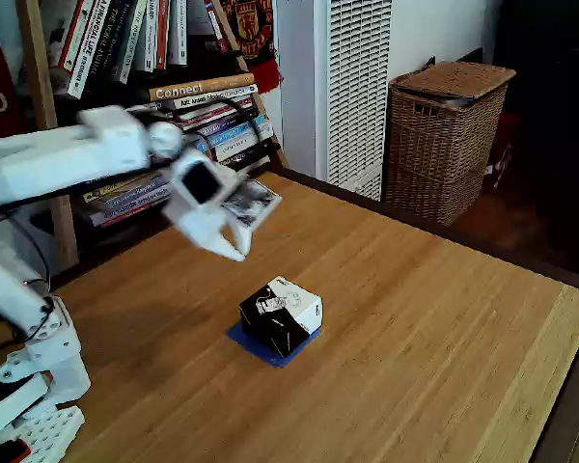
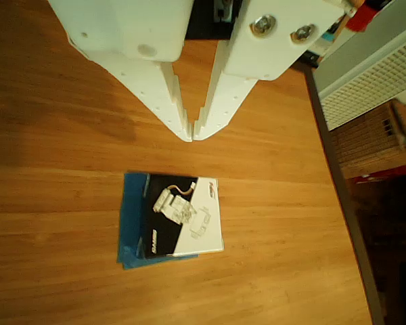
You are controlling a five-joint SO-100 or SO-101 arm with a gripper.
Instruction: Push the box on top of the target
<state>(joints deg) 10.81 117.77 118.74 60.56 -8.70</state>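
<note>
So, box sat on the blue target, gripper closed & lifted clear.

Fixed view: the box (image 1: 281, 315) is seen mid-table on the wood table (image 1: 434, 328), w/ the target (image 1: 270, 348) poking out as a blue strip along its near/left bottom edge, so it's mostly covered. The gripper (image 1: 237, 253) is held up in the air, up-left of the box, not touching it, w/ a printed tag (image 1: 252, 202) fixed on its side. Books are stacked behind on a shelf (image 1: 188, 106), wicker basket (image 1: 447, 135) at the back right. Other view: the gripper (image 2: 192, 135) is pointed down from the top edge, tips pressed together, nothing gripped. The box (image 2: 183, 217) is found just below the tips, apart from them; the target (image 2: 128, 227) is shown as blue along the box's left & bottom-left edges.
</note>
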